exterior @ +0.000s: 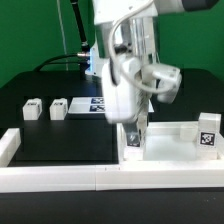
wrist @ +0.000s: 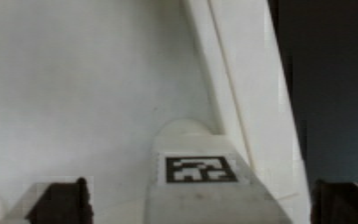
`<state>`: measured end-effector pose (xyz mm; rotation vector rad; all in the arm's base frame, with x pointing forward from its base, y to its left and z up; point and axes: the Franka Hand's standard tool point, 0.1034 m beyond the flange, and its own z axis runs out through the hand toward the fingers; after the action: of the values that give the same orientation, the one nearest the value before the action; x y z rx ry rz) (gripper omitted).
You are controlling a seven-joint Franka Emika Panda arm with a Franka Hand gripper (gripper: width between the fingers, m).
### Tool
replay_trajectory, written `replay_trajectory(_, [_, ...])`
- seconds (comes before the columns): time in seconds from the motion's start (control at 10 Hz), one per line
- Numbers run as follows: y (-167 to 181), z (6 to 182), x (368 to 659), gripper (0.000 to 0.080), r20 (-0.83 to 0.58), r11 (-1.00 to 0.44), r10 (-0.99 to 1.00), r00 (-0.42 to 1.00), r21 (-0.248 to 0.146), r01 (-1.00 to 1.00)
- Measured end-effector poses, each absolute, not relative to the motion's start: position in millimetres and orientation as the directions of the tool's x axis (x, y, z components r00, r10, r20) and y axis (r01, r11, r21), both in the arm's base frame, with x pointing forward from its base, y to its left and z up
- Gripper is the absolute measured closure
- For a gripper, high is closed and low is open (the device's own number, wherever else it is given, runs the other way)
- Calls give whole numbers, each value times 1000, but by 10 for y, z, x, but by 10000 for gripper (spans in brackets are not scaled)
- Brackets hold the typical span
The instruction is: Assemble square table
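Note:
The square table's white slab (exterior: 175, 145) lies at the exterior view's right, with a tagged white leg standing at its far right side. My gripper (exterior: 137, 132) reaches down over the slab's left corner. In the wrist view the gripper (wrist: 202, 205) is open, with dark fingers (wrist: 60, 200) set wide apart. Between them stands a white tagged part, seemingly a leg (wrist: 202, 168), on the slab (wrist: 87, 90) beside its raised rim (wrist: 238, 70). I cannot tell if the fingers touch it. Two more legs (exterior: 33, 109) (exterior: 57, 108) lie on the black table at left.
The marker board (exterior: 95, 104) lies behind the arm. A long white border rail (exterior: 100, 180) runs along the front, and another (exterior: 8, 145) runs along the left. The arm hides the area behind the slab's left corner.

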<state>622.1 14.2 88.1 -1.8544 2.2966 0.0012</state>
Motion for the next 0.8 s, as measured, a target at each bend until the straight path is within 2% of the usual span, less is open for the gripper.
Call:
replay_trajectory(0.1, [156, 998, 6263, 157, -158, 210, -969, -189, -129, -969])
replay_trajectory(0.3, [146, 934, 6242, 151, -152, 210, -970, -191, -124, -970])
replay_trajectory(0.6, [146, 929, 6241, 150, -151, 210, -970, -191, -123, -970])
replay_trajectory(0.8, [192, 1003, 6244, 150, -129, 34, -992, -13, -166, -985])
